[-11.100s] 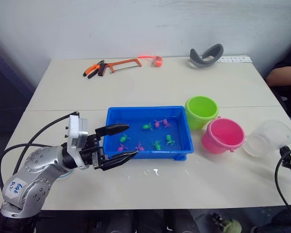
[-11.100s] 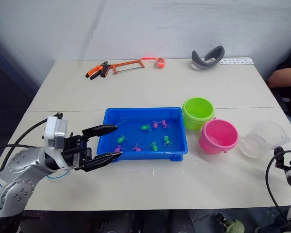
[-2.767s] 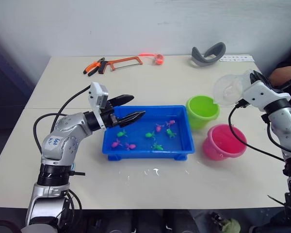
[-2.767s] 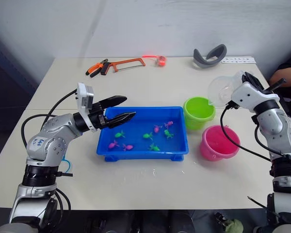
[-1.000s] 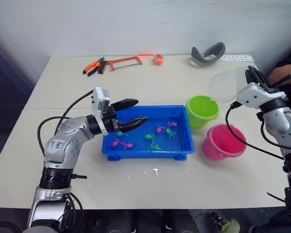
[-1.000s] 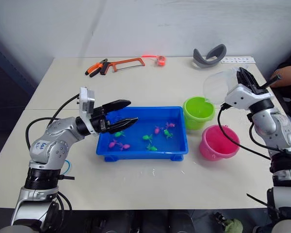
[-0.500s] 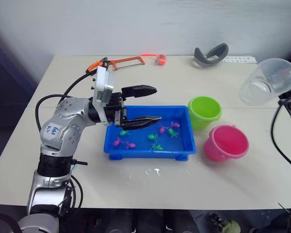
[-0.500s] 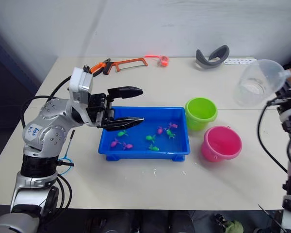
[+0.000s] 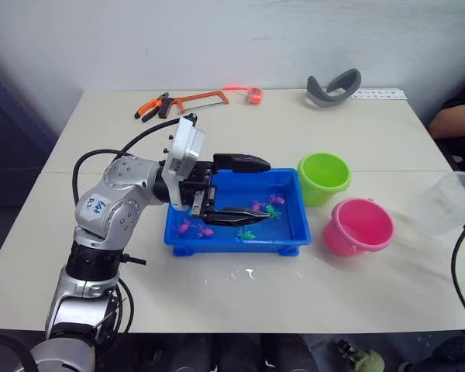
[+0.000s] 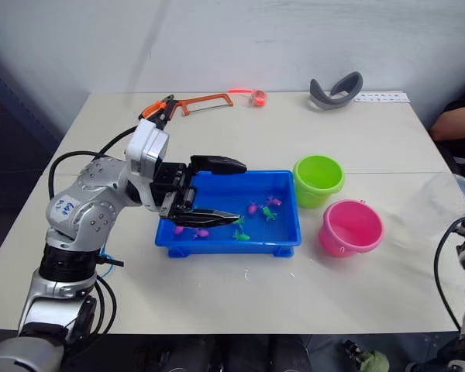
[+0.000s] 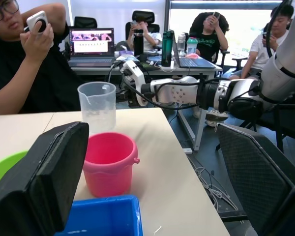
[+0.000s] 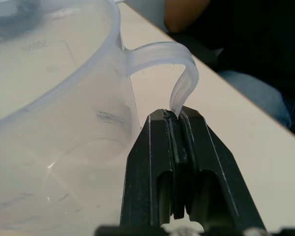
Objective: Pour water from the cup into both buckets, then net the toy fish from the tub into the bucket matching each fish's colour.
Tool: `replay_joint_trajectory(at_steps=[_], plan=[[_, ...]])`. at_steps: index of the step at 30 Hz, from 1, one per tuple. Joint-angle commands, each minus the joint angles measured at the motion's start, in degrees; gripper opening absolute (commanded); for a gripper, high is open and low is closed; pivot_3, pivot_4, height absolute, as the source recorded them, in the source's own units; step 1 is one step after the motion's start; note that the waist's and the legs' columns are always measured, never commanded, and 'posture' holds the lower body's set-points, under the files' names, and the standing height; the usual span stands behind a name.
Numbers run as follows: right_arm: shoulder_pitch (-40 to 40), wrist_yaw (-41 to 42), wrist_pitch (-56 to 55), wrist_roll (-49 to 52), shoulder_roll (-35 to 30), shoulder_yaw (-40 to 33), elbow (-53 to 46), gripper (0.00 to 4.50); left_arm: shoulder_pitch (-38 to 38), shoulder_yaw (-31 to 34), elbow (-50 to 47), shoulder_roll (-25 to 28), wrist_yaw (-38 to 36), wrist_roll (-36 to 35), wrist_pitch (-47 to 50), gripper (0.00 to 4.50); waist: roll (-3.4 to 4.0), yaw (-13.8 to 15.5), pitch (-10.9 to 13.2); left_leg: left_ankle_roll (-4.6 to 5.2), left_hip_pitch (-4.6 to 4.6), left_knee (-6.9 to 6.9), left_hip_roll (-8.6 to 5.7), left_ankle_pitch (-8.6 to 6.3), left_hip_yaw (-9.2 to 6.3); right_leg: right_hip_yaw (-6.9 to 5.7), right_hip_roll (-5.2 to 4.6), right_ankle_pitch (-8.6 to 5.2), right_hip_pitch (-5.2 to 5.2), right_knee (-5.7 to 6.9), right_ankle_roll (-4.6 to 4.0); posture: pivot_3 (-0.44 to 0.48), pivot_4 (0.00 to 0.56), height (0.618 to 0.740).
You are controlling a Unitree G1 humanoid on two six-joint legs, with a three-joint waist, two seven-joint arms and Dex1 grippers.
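Faint raised graduation marks on my cup [image 12: 54, 98], digits unreadable; a handwritten sticker on my left arm [image 9: 97, 205], illegible.

Cup [image 9: 448, 203] at the table's right edge: partly cut off by the picture's edge. Left gripper [image 9: 244, 186] covers part of the tub [image 9: 294, 232] interior; fish count uncertain. Toy fish [image 9: 256, 208] too small for detail. Water level in the buckets [image 9: 358, 226] not discernible.
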Motion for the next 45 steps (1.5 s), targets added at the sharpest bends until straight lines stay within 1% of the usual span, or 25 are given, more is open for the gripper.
replay_joint_trajectory(at_steps=[1, 6, 11, 15, 19, 20, 21, 22, 25, 26, 27, 28, 32, 34, 37, 39, 40, 42, 45], plan=[[-1.0, -0.6, -4.4, -3.1, 1.4, 1.9, -0.9, 0.1, 1.0, 1.1, -1.1, 0.9, 0.7, 0.1, -0.6, 4.5, 0.0, -0.1, 0.0, 0.0, -0.01, 0.0, 0.0, 0.0, 0.0, 0.01, 0.0, 0.0, -0.01, 0.0, 0.0, 0.0, 0.15, 0.74], [-2.3, -6.1, -10.7, -8.5, 3.2, 3.0, 2.9, 0.1, 2.7, 2.0, -2.2, 1.5, 2.4, -0.2, 0.0, 4.5, 0.01, 0.0, 0.0, 0.0, -0.01, 0.01, -0.02, 0.0, -0.02, 0.0, -0.03, 0.0, -0.01, 0.01, 0.0, 0.0, 0.15, 0.74], [-0.2, -4.4, -9.4, -8.4, 6.4, 6.0, -1.3, 0.1, 4.0, 2.4, -3.3, 2.2, 3.7, -0.6, 0.2, 4.5, 0.01, 0.1, 0.0, -0.01, -0.03, 0.01, -0.01, 0.0, -0.05, -0.01, -0.02, 0.0, -0.01, -0.02, 0.0, 0.0, 0.15, 0.74], [0.3, -7.2, -9.2, -7.2, 8.4, 4.0, -2.3, 0.1, 4.3, 2.6, -3.4, 2.6, 4.0, -0.7, 0.3, 4.5, 0.01, -0.2, 0.0, -0.01, 0.0, 0.03, -0.01, 0.0, -0.03, 0.01, -0.02, 0.0, 0.0, 0.03, 0.0, 0.0, 0.15, 0.74], [0.8, -8.7, -9.5, -6.1, 8.8, 2.2, -2.5, 0.1, 4.3, 2.3, -3.3, 2.9, 3.7, -0.7, 0.1, 4.5, 0.01, 0.1, 0.0, -0.01, -0.01, 0.01, -0.01, 0.0, -0.05, 0.0, -0.03, 0.0, 0.0, 0.02, 0.0, 0.0, 0.15, 0.74], [1.4, -8.3, -9.4, -6.1, 8.7, 2.2, -3.1, 0.71, 4.2, 2.2, -3.2, 2.9, 3.6, -0.6, 0.1, 4.5, 0.01, 0.2, 0.0, -0.01, -0.01, 0.01, -0.02, 0.0, -0.04, 0.0, -0.03, 0.0, 0.0, 0.02, 0.0, 0.0, 0.15, 0.74], [1.9, -7.9, -9.0, -5.8, 8.6, 2.2, -3.9, 0.97, 4.2, 2.1, -3.0, 2.9, 3.5, -0.6, 0.0, 4.5, 0.01, 0.2, 0.0, -0.01, -0.01, 0.02, -0.02, 0.0, -0.04, 0.0, -0.03, 0.0, 0.0, 0.01, 0.0, 0.0, 0.15, 0.74], [2.8, -7.7, -8.4, -5.2, 8.7, 1.8, -5.3, 1.39, 4.2, 2.1, -2.9, 3.0, 3.3, -0.5, -0.1, 4.5, 0.02, 0.2, 0.0, -0.01, -0.02, 0.02, -0.02, 0.0, -0.04, 0.0, -0.03, 0.0, 0.0, 0.01, 0.0, 0.0, 0.15, 0.74], [6.4, -8.6, -5.1, -2.1, 9.8, 0.3, -11.4, 3.0, 4.5, 2.0, -2.7, 3.7, 2.5, -0.1, -0.4, 4.5, 0.04, 0.2, 0.0, -0.01, -0.01, -0.01, -0.01, 0.0, -0.04, 0.02, -0.03, 0.0, -0.01, 0.01, 0.0, 0.0, 0.15, 0.74], [8.1, -8.5, -3.9, -1.2, 10.3, 0.1, -13.9, 3.42, 4.8, 2.1, -2.5, 3.9, 2.2, 0.1, -0.6, 4.5, 0.05, 0.2, 0.0, -0.01, -0.02, -0.01, 0.0, 0.0, -0.04, 0.02, -0.03, 0.0, -0.01, 0.01, 0.0, 0.0, 0.15, 0.74], [10.0, -8.3, -2.6, -0.7, 10.7, 0.0, -16.4, 4.14, 5.0, 2.2, -2.3, 4.1, 2.0, 0.2, -0.7, 4.5, 0.04, 0.2, 0.0, -0.02, -0.01, -0.03, 0.0, 0.0, -0.04, 0.01, -0.03, 0.0, -0.01, 0.01, -0.01, 0.0, 0.15, 0.74], [11.8, -8.2, -1.8, -0.3, 11.2, -0.2, -18.7, 4.42, 5.3, 2.2, -2.2, 4.3, 1.9, 0.3, -0.9, 4.5, 0.04, 0.2, 0.0, -0.03, 0.0, -0.03, 0.02, 0.0, -0.06, 0.02, -0.01, -0.01, -0.01, 0.0, -0.01, 0.0, 0.15, 0.74], [20.6, -7.5, 1.7, 2.7, 12.5, -2.5, -27.9, 4.47, 7.5, 3.1, -2.3, 5.4, 2.1, 0.4, -1.4, 4.5, 0.09, 0.5, 0.0, -0.03, 0.01, -0.06, 0.01, -0.01, -0.05, 0.03, -0.03, -0.01, -0.01, 0.0, -0.01, 0.0, 0.15, 0.74], [25.0, -6.3, 3.0, 5.0, 12.5, -5.0, -31.5, 4.47, 9.2, 4.3, -2.2, 5.8, 3.0, 0.5, -2.1, 4.5, 0.09, 0.5, 0.0, -0.03, 0.01, -0.08, 0.01, -0.01, -0.05, 0.04, -0.04, -0.01, -0.01, -0.03, -0.01, 0.0, 0.15, 0.74], [29.3, -0.1, 1.8, 10.6, 12.0, -8.5, -37.3, 4.47, 11.9, 7.4, -1.6, 5.9, 5.2, 0.0, -2.5, 4.5, 0.11, 0.5, -0.1, 0.0, 0.05, -0.1, 0.0, -0.04, -0.01, 0.11, -0.08, -0.01, -0.01, -0.09, -0.01, 0.0, 0.15, 0.74], [33.7, 8.4, 1.0, 13.8, 9.7, -9.3, -44.0, 4.47, 15.5, 11.4, -0.5, 6.4, 7.4, 0.0, -3.3, 4.5, 0.15, 0.2, 0.0, -0.03, 0.06, -0.1, 0.04, -0.05, -0.02, 0.11, -0.08, -0.01, -0.01, -0.13, -0.01, 0.0, 0.15, 0.74], [34.9, 11.3, 0.0, 14.5, 8.9, -9.6, -46.3, 4.47, 17.0, 12.7, -0.1, 6.7, 8.1, 0.5, -4.1, 4.5, 0.15, -0.1, -0.1, 0.0, 0.12, -0.13, 0.04, -0.08, 0.06, 0.21, -0.29, -0.01, -0.02, -0.19, -0.01, 0.0, 0.15, 0.74], [35.8, 15.6, 1.5, 17.9, 4.7, -10.6, -51.3, 4.47, 20.7, 17.0, 0.7, 6.6, 11.3, 2.0, -7.0, 4.5, 0.13, -0.8, 0.0, 0.01, 0.18, -0.2, 0.08, -0.1, 0.09, 0.21, -0.36, -0.02, -0.02, -0.18, -0.02, 0.0, 0.15, 0.74], [35.4, 22.0, 2.8, 20.7, -0.8, -9.9, -54.8, 4.47, 23.7, 22.1, 2.6, 4.9, 15.4, 3.0, -12.0, 4.5, -0.07, -0.7, 0.0, 0.04, 0.24, -0.19, 0.07, -0.13, 0.15, 0.24, -0.4, -0.02, -0.02, -0.16, -0.03, 0.0, 0.15, 0.74]])
